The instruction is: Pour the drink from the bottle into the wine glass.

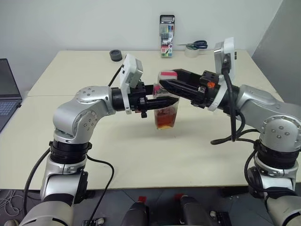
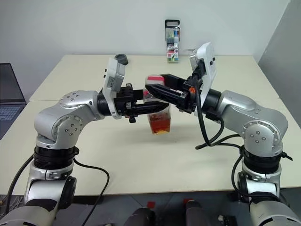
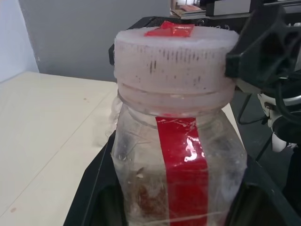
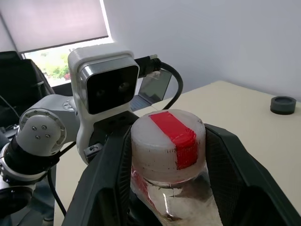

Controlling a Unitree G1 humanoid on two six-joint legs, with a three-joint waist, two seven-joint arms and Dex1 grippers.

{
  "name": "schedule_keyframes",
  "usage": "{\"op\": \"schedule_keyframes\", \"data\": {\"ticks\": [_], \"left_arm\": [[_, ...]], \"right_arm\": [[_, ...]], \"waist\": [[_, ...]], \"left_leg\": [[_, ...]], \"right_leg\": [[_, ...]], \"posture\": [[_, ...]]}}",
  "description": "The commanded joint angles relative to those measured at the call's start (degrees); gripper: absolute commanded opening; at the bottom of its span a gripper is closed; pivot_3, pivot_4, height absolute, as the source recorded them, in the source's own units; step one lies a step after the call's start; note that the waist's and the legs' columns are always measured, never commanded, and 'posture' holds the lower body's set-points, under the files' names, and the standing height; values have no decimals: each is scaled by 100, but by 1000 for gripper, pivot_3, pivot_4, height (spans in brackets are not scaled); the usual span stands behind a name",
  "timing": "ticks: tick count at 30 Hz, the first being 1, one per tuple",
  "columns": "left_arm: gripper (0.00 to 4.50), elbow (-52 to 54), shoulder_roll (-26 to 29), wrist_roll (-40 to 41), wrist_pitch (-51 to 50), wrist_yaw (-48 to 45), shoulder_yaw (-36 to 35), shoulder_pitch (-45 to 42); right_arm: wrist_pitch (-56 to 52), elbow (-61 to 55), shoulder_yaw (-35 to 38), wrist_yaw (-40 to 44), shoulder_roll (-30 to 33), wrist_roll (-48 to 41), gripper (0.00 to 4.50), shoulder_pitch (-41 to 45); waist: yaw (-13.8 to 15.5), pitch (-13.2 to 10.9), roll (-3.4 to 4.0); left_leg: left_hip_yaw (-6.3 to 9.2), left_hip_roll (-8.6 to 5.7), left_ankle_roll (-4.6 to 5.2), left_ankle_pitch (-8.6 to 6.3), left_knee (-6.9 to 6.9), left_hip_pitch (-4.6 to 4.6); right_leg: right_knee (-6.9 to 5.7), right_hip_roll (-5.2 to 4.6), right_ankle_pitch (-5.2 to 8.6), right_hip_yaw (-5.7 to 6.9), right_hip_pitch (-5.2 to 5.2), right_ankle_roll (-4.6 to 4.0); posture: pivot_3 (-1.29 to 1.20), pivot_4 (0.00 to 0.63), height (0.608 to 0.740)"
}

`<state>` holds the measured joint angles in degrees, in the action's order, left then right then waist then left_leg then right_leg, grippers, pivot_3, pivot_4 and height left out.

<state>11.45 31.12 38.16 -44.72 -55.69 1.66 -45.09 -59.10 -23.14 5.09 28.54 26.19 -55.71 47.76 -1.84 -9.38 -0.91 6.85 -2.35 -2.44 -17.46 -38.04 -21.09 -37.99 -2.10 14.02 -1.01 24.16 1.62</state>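
The bottle [image 1: 165, 113] is a small clear plastic jar with a red label strip [image 3: 181, 165] and a pale cap [image 4: 167, 141] with red tape on top. Amber drink [image 1: 165, 121] fills its lower part. My left gripper [image 1: 171, 101] comes in from the left and is shut on the bottle's body just below the cap. Reaching in from the right, my right gripper [image 1: 163, 81] has its fingers [image 4: 113, 165] against both sides of the cap. The bottle hangs above the table [image 1: 141, 155]. I cannot make out the wine glass.
At the table's far edge stand a box of markers [image 1: 167, 42], scissors [image 1: 194, 45] on a tape roll, and a small dark round lid [image 1: 115, 55]. A laptop [image 1: 7, 94] sits off the table's left side.
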Motion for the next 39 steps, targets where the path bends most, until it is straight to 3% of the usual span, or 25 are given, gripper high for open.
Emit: {"op": "schedule_keyframes", "data": {"ticks": [1,5,12,13,15,18,19,23,26,30,34,39], "left_arm": [[1840,264,50,298,-115,-257,8,-230],[1840,292,80,389,-149,-436,46,-326],[1840,169,33,336,-127,-490,-2,-430],[1840,153,45,334,-131,-489,-31,-432],[1840,146,58,337,-138,-481,-60,-425],[1840,118,123,269,-82,-443,-105,-262],[1840,117,146,266,-77,-432,-125,-211],[1840,175,197,328,-80,-334,-213,-61],[1840,108,169,300,-19,-271,-210,-64],[1840,43,104,269,30,-226,-156,-116],[1840,2,90,244,63,-261,-102,-165],[1840,-44,123,223,64,-320,-74,-219]], "right_arm": [[498,523,-412,1718,341,101,1889,519],[1198,1518,-1156,3367,401,752,1889,1074],[1399,2256,-1128,3928,202,1175,1889,1355],[1334,2254,-1064,3930,283,1195,2628,1323],[1173,2218,-925,3882,429,1163,3245,1274],[684,1762,-483,3439,863,963,4327,880],[503,1568,-335,3278,980,857,4457,733],[-381,491,478,2117,1143,87,4457,106],[-583,-200,864,867,752,-232,4457,-62],[-369,-785,741,-419,76,-55,4457,-19],[-210,-919,490,-894,-294,37,4457,-36],[-77,-1016,276,-770,-252,-51,4457,-223]], "waist": [[-3,-1,1],[-15,-1,1],[-4,-1,1],[-1,-1,1],[7,-2,0],[32,-2,0],[39,-2,0],[25,-2,0],[-11,-1,1],[-11,-2,1],[2,-2,1],[4,-2,1]], "left_leg": [[-1,-1,1,0,1,1],[-21,0,17,-9,0,3],[-15,5,4,-2,1,5],[-10,4,4,-2,-1,4],[-7,1,3,-2,-2,2],[4,-1,2,-2,-6,-9],[10,-2,2,-2,-6,-14],[10,-1,2,-2,-3,-22],[7,3,1,-1,-4,-31],[7,4,1,-1,-5,-25],[8,0,1,0,-8,-28],[9,-2,1,0,-8,-32]], "right_leg": [[1,7,0,1,-2,0],[1,15,0,1,-3,0],[1,-2,0,-5,0,0],[2,-4,0,-4,-1,0],[3,-7,0,-2,-2,0],[6,-11,0,4,2,0],[9,-12,0,7,2,0],[13,-15,0,6,10,0],[2,-14,0,2,25,0],[-6,-10,0,2,23,-1],[-4,-9,0,3,22,0],[2,-10,0,6,23,0]], "posture": [[0,150,740],[0,150,740],[0,150,740],[0,150,740],[0,150,740],[0,150,740],[0,150,740],[0,150,740],[0,150,740],[0,150,740],[0,150,740],[0,150,740]]}}
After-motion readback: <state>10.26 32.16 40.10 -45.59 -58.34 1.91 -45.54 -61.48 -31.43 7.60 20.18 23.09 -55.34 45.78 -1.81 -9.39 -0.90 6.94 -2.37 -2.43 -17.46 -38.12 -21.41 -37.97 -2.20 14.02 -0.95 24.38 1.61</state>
